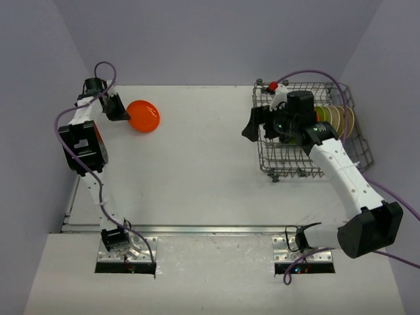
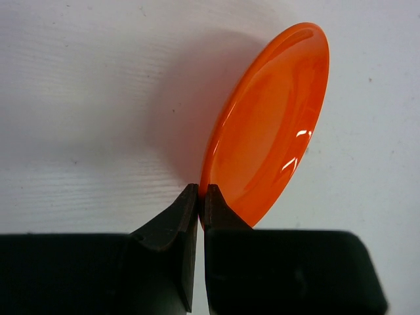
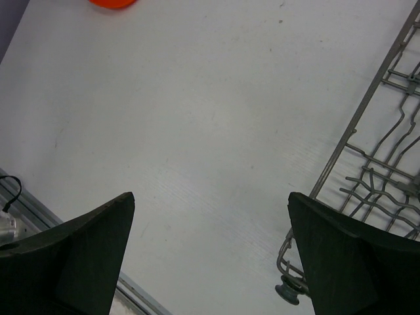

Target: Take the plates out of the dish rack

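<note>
An orange plate [image 1: 143, 115] is at the table's far left, held on edge and tilted. My left gripper [image 1: 120, 108] is shut on its near rim; the left wrist view shows the plate [image 2: 272, 125] pinched between the two fingertips [image 2: 200, 197]. The grey wire dish rack [image 1: 293, 167] stands at the far right, with a lime green plate [image 1: 321, 115] and several beige plates [image 1: 341, 119] upright in its right part. My right gripper [image 1: 257, 128] is open and empty over the rack's left edge. In the right wrist view the gripper [image 3: 211, 200] is wide open over bare table beside the rack [image 3: 367, 167].
A red piece [image 1: 273, 86] sits on my right arm's wrist, above the rack's far left corner. A metal rail [image 1: 197, 229] runs along the table's near edge. Purple walls close in both sides. The orange plate also shows at the top of the right wrist view [image 3: 113, 2].
</note>
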{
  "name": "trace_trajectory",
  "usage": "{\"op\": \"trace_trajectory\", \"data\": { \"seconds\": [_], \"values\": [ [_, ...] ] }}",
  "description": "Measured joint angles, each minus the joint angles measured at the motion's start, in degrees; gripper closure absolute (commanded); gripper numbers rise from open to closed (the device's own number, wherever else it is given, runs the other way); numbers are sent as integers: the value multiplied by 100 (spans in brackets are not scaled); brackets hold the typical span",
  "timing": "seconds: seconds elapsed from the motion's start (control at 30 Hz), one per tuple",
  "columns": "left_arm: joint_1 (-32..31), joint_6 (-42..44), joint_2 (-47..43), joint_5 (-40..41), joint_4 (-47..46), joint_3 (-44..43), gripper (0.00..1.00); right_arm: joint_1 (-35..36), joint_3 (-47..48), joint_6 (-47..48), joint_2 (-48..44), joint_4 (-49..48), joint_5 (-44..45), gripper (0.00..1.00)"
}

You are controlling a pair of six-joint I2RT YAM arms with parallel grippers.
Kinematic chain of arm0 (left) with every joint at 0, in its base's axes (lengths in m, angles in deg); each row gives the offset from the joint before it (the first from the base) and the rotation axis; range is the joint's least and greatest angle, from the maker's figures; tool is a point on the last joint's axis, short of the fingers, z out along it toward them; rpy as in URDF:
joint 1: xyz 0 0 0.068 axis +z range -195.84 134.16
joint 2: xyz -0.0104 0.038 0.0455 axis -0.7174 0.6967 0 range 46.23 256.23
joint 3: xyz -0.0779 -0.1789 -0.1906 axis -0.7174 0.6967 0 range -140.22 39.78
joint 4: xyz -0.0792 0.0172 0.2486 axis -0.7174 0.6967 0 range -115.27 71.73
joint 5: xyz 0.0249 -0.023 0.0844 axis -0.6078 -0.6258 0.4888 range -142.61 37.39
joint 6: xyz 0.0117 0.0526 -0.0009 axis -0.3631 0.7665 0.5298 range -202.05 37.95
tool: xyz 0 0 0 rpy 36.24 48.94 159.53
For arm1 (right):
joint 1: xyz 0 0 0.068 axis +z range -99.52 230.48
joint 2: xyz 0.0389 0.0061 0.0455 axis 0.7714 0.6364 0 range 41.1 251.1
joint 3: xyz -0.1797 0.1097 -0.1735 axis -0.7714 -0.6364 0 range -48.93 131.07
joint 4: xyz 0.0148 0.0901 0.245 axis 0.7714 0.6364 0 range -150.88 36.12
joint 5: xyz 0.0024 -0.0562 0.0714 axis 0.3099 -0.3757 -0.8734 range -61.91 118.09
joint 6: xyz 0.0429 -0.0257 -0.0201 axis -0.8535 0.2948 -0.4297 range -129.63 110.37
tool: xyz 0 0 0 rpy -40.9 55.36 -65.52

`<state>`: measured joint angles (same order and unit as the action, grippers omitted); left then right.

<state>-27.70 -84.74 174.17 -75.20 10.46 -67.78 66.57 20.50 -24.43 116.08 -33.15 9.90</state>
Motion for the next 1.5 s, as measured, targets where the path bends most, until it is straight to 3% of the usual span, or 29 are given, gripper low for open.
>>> {"op": "trace_trajectory", "data": {
  "seconds": [0.23,0.4,0.8,0.87,1.0,1.2,1.27,1.37,1.43,1.5],
  "values": [
    [-16,-166,670,320,-89,-706,99,-358,0,50,10,139,6,1],
    [-16,-225,784,492,-150,-805,89,-641,0,94,59,325,-1,1],
    [-21,-88,1010,1296,-50,-826,77,-808,46,160,163,686,13,1],
    [-21,-25,1010,1455,8,-825,68,-808,62,170,163,703,21,1],
    [-21,75,1010,1666,81,-825,58,-808,68,208,159,710,132,1],
    [-21,147,989,1715,216,-820,53,-808,68,375,84,751,483,1],
    [-45,212,887,1681,287,-747,53,-808,68,496,12,756,708,4],
    [-110,385,453,1698,365,-456,51,-809,68,747,-56,753,1142,20],
    [-194,522,-47,1754,357,-161,48,-818,68,919,-50,757,1443,27],
    [-404,671,-814,1887,236,265,38,-867,70,1069,4,752,1685,39]
  ]
}}
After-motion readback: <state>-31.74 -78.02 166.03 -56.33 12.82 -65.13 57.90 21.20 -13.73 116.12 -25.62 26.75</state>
